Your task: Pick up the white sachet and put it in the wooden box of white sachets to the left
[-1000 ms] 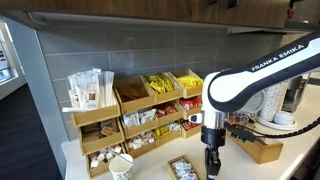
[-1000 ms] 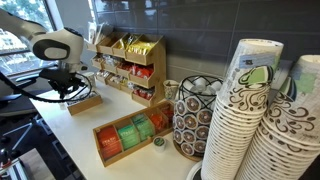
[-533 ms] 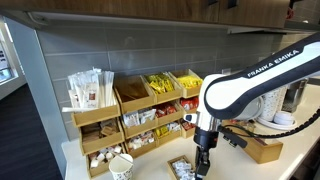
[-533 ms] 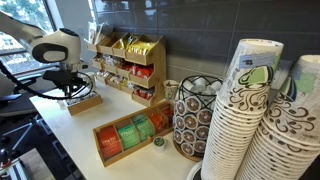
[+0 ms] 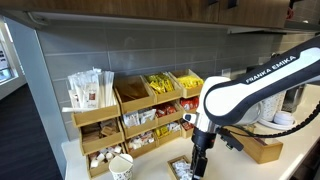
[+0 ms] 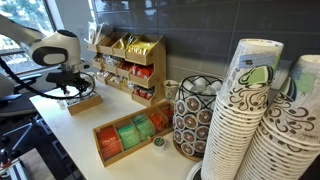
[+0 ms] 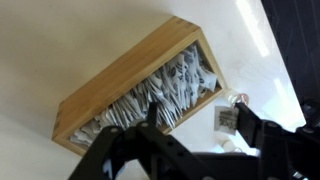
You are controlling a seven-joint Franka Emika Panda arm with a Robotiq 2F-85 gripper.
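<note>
In the wrist view my gripper (image 7: 200, 121) hovers over the near edge of the wooden box of white sachets (image 7: 105, 78). Its jaws stand wide open. A small white sachet (image 7: 226, 116) rests against the inner face of the right finger (image 7: 250, 125), over the white counter just outside the box's corner. The left finger (image 7: 152, 116) is well apart from it and hangs over the packets in the box. In both exterior views the gripper (image 5: 197, 166) (image 6: 72, 90) points down just above the low box (image 5: 182, 169) (image 6: 86, 104).
A tall tiered wooden organizer (image 5: 130, 115) (image 6: 130, 62) stands against the wall behind. A paper cup (image 5: 120, 166) sits to the box's left and another wooden box (image 5: 263, 150) to the right. A long tray of coloured packets (image 6: 128, 136), a mesh basket (image 6: 192, 120) and cup stacks (image 6: 262, 115) stand further along.
The arm has shifted left and slightly down toward the low box. The jaws, shut a second ago, have spread wide apart.
</note>
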